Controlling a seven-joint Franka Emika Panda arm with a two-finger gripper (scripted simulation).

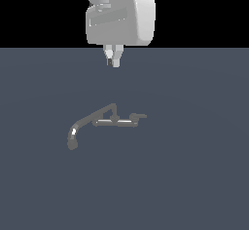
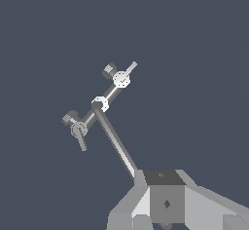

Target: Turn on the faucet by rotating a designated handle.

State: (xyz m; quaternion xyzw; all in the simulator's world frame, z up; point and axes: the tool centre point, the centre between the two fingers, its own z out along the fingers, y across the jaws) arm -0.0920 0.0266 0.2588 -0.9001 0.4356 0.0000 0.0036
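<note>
- A small dark grey faucet point(image 1: 104, 122) lies on a flat slate-blue floor point(image 1: 194, 175), its long curved spout point(image 1: 80, 129) reaching toward the exterior view's left.
- The handle point(image 1: 137, 116) (a tiny knob with a short lever stub) sits at the crossbar's point(image 1: 114, 123) end on the exterior view's right.
- The gripper point(image 1: 113, 58) hangs well above the faucet, touching nothing, fingers drawn nearly together and grasping nothing.
</note>
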